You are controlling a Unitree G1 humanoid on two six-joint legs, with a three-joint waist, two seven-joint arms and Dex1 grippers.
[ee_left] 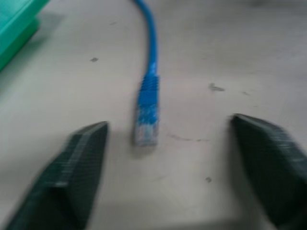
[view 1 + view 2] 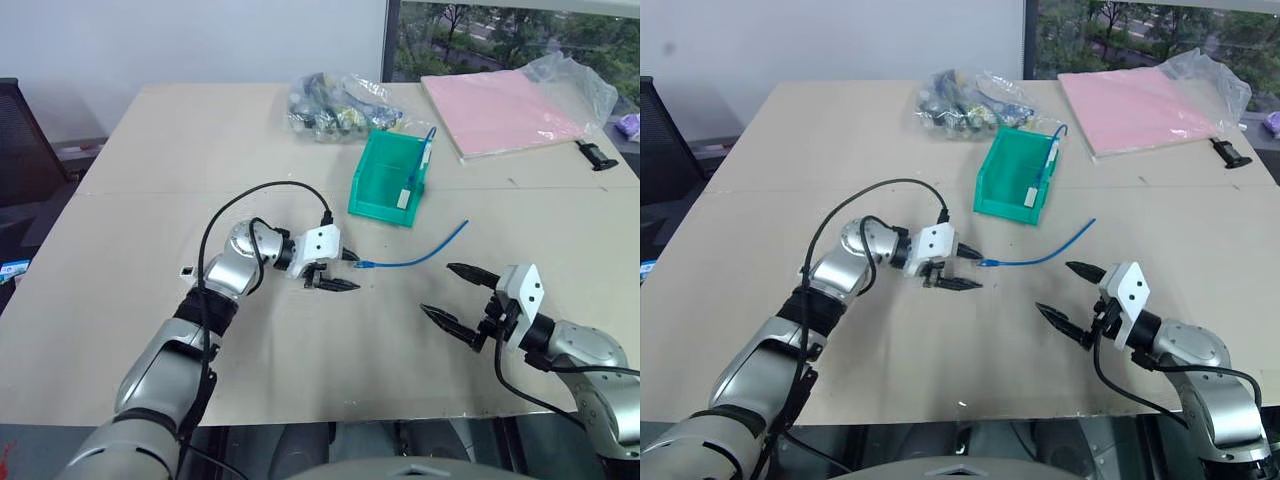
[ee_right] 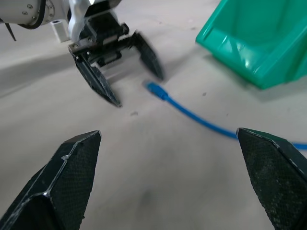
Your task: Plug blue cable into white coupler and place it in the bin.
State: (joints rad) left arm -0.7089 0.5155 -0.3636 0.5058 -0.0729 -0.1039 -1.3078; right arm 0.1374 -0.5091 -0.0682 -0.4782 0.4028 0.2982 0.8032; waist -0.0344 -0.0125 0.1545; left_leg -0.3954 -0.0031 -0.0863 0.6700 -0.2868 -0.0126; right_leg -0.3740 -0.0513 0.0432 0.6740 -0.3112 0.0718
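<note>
Nearest the camera, at the near right of the table (image 2: 150, 330), the right gripper (image 2: 458, 292) hovers with its jaws spread wide and nothing between them, pointing left across the bare surface.

Left of it, the left gripper (image 2: 346, 270) sits low over the table, jaws parted and empty, aimed right. The blue cable (image 2: 425, 251) lies flat on the table. Its clear plug end (image 1: 146, 128) rests directly ahead of the left gripper, in line with the gap between the two fingers, just beyond their tips and not touching either.

From that plug the cable's long axis runs rightward and slightly away, ending at the free tip near the centre right. The left gripper is plainly the nearer hand; the right stands well apart from the cable, on its near side.

Far of the cable stands the bin (image 2: 385, 180), with a second blue lead and a small white piece, possibly the coupler (image 2: 404, 199), at its right wall; identification is uncertain.

Judgement: a short advance along the cable's axis would bring the plug between the left fingers.
</note>
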